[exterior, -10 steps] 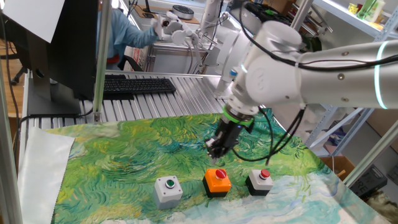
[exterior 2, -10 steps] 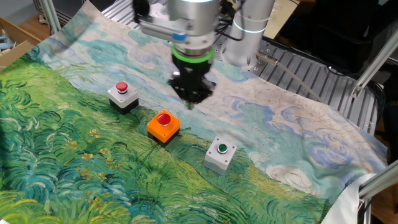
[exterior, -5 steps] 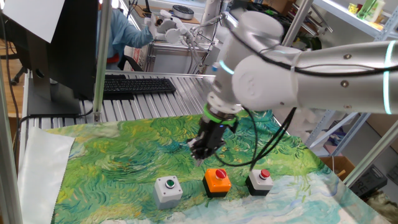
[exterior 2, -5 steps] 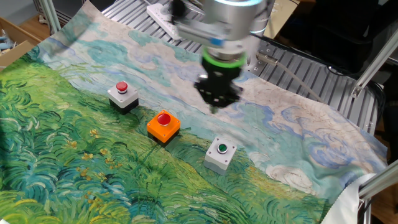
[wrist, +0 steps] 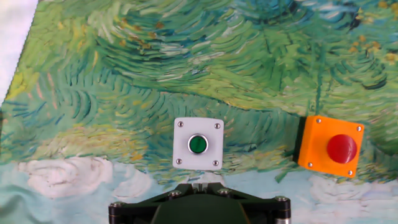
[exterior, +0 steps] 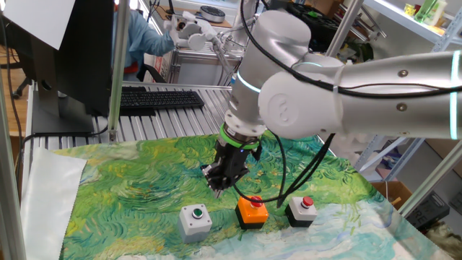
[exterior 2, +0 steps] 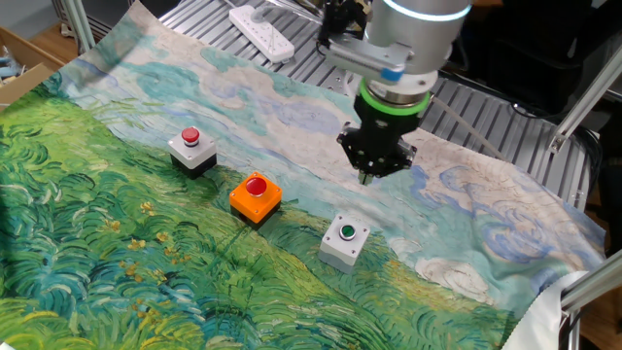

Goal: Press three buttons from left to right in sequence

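Three button boxes stand in a row on the painted cloth. The light grey box with the green cap (exterior: 195, 220) is on the left, on the right in the other fixed view (exterior 2: 345, 240) and centred in the hand view (wrist: 198, 144). The orange box with the red cap (exterior: 253, 210) (exterior 2: 256, 195) (wrist: 329, 147) is in the middle. The light grey box with the black base and the small red cap (exterior: 301, 210) (exterior 2: 192, 151) is on the right. My gripper (exterior: 216, 189) (exterior 2: 367, 177) (wrist: 199, 179) hovers above the cloth just behind the green-cap box, touching nothing. Its fingertips are together and empty.
The green and blue painted cloth (exterior: 130, 180) covers the table. A black keyboard (exterior: 159, 99) and an upright metal post (exterior: 115, 72) are behind it. A white power strip (exterior 2: 260, 29) lies on the slatted table top at the cloth's edge.
My gripper has moved from above the orange box sideways towards the grey box with the green cap. The three boxes have not moved.
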{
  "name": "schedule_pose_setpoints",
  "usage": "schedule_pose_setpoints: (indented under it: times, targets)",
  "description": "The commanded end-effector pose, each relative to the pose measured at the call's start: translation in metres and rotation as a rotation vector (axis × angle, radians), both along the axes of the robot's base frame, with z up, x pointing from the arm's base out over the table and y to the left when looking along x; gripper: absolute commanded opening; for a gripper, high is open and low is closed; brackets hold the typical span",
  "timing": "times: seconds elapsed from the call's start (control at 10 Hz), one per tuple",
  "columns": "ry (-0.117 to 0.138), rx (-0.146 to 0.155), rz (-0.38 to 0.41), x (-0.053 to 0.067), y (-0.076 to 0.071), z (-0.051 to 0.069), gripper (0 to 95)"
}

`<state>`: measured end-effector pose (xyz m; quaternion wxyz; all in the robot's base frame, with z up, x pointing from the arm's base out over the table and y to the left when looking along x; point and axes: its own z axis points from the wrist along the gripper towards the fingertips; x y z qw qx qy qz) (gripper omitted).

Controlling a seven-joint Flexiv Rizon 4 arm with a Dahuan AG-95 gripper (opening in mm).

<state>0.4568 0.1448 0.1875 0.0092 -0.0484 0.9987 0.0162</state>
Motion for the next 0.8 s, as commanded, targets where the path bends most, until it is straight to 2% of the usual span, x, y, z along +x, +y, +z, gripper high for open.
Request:
schedule_pose_setpoints:
  times: [0.1, 0.8]
  targets:
    - [0.001, -0.004, -0.013, 0.004, 0.003, -0.008, 0.0]
    - [-0.001, 0.000, -0.051, 0.016, 0.016, -0.051, 0.0]
